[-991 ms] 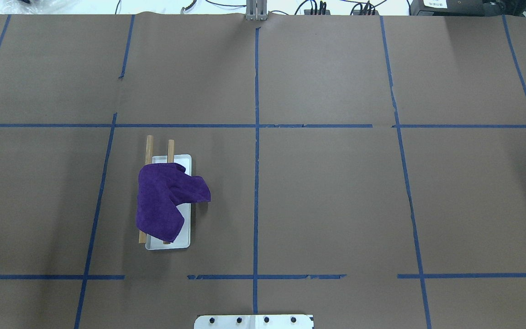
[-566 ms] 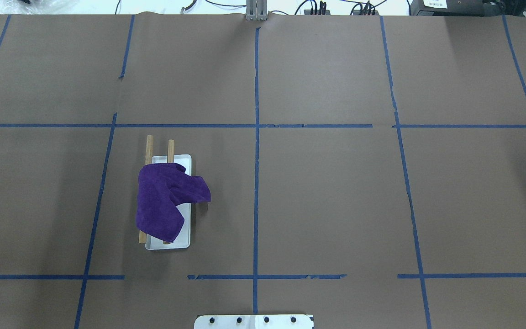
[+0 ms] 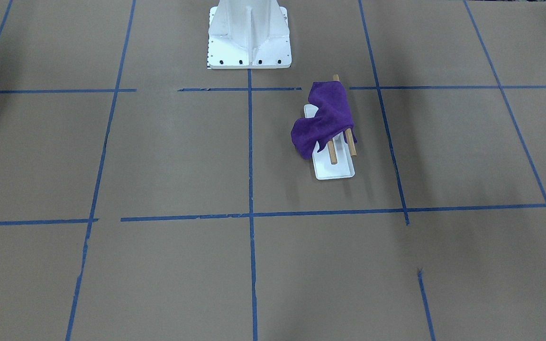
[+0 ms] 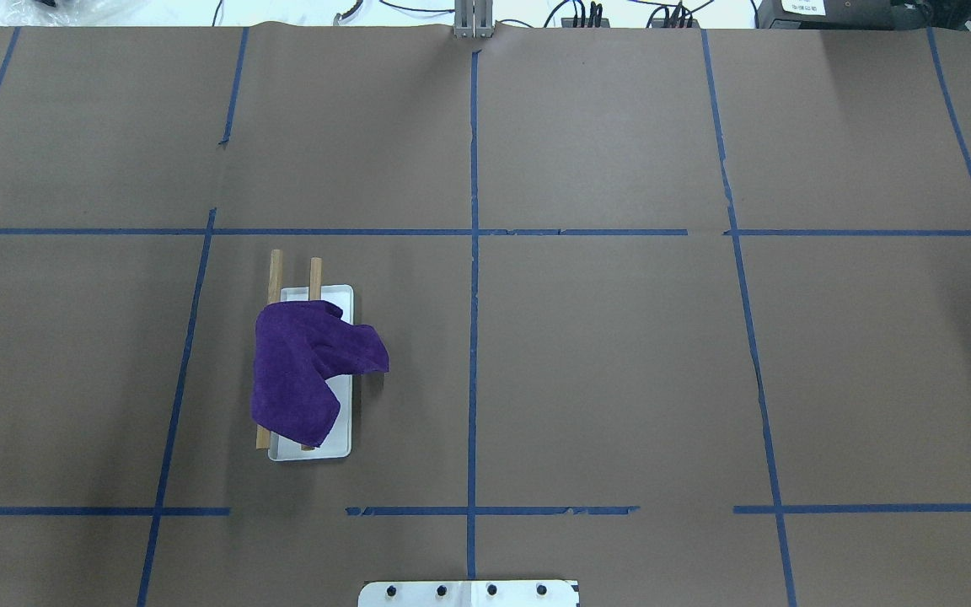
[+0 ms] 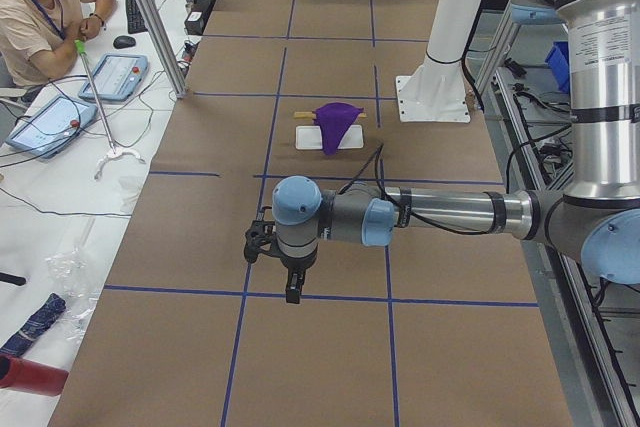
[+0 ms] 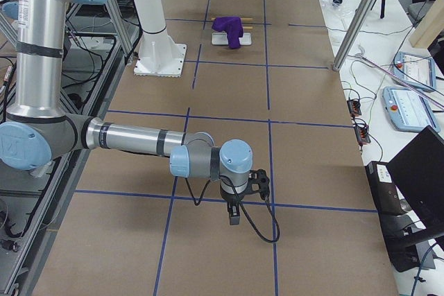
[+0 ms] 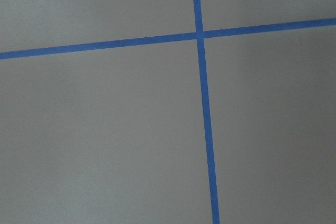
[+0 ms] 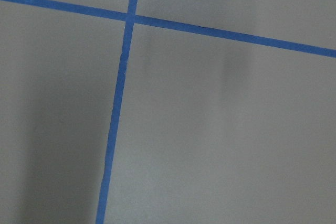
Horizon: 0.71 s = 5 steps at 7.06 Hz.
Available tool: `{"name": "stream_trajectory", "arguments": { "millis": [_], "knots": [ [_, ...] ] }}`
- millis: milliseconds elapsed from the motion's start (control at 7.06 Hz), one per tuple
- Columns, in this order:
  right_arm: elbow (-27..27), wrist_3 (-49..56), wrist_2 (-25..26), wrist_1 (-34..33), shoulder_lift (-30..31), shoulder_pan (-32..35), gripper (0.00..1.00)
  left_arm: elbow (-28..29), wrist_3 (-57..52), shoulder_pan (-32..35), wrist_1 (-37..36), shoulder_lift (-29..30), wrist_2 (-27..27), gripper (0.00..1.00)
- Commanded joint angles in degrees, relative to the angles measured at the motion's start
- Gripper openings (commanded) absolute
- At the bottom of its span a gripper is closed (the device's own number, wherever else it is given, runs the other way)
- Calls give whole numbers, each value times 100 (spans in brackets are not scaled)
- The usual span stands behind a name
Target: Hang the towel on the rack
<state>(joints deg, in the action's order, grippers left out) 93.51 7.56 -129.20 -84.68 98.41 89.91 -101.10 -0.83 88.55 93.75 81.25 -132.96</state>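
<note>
The towel [image 4: 304, 371] lies over both rods of the rack [image 4: 346, 421], left of the middle. The job looks done, so the left gripper [image 5: 292, 292] and right gripper [image 6: 234, 216] hang far away. Whether they are spread or pressed together, I cannot tell.

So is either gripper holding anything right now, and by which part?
Nothing is held, as far as shows. The towel lies draped over the rack; the left gripper and right gripper are both far from it.
</note>
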Motion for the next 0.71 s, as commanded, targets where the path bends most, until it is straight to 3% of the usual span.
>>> {"name": "stream_trajectory", "arguments": {
  "millis": [0,566],
  "knots": [
    [1,0,0,21,3,0,100,-68,13,-4,11,22,7,100],
    [18,-9,-61,22,3,0,100,-68,13,-4,20,5,16,100]
  ]
}}
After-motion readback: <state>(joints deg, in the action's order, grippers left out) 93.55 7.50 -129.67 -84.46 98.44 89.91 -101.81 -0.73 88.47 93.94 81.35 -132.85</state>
